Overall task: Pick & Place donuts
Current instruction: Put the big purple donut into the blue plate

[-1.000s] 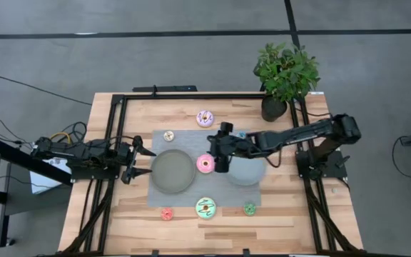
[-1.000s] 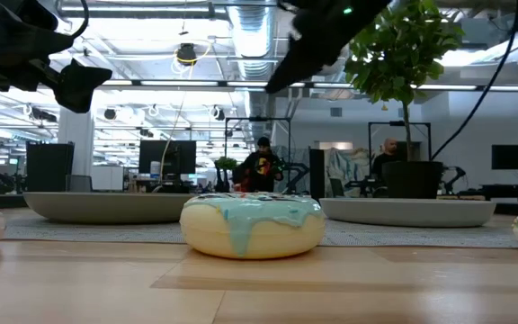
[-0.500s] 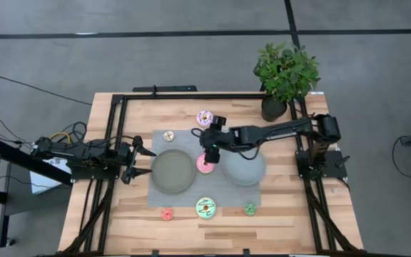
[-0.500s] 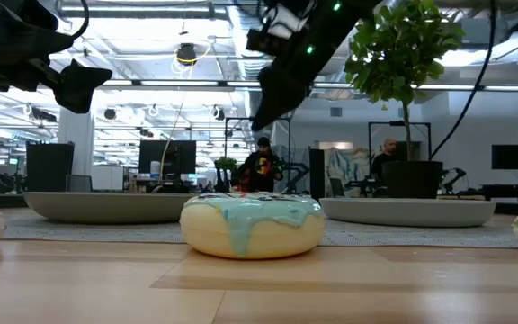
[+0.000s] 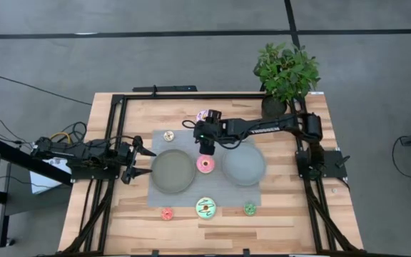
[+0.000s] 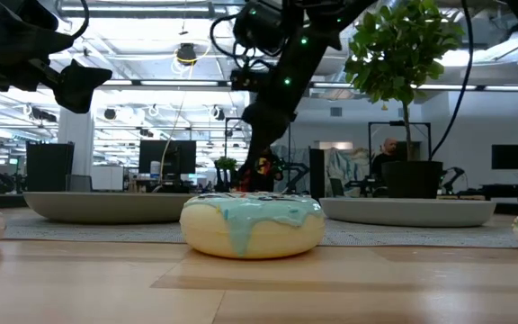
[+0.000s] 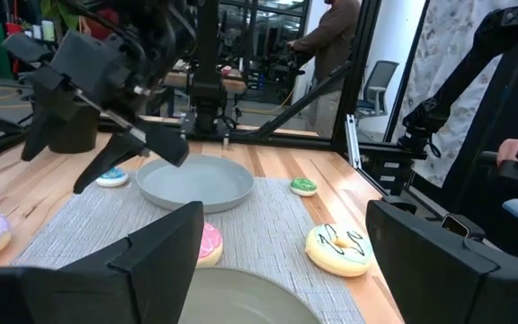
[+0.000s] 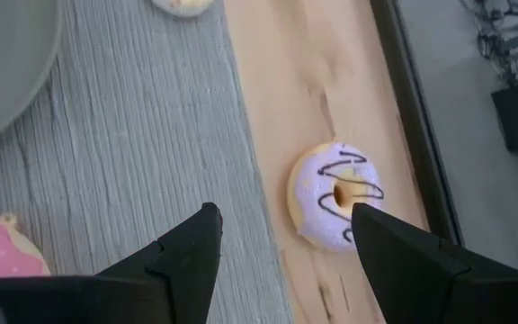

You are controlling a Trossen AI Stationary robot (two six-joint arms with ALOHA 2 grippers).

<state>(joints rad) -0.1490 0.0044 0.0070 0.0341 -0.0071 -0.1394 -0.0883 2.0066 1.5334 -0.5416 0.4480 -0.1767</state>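
Our right gripper [image 5: 205,145] hangs with fingers spread and empty over the grey mat [image 5: 184,135], between the pink donut [image 5: 205,165] and the lilac donut [image 5: 204,115]. The pink donut lies on the mat between the two plates [image 5: 173,171]; the lilac one sits on bare wood just off the mat's far edge. Our wrist view centres the lilac donut [image 8: 335,195], so we judge it the target. We should keep the fingers wide, straddle the ring across its full width, descend squarely and close gently on the soft toy. Our left gripper [image 5: 135,163] waits, fingers apart, left of the mat.
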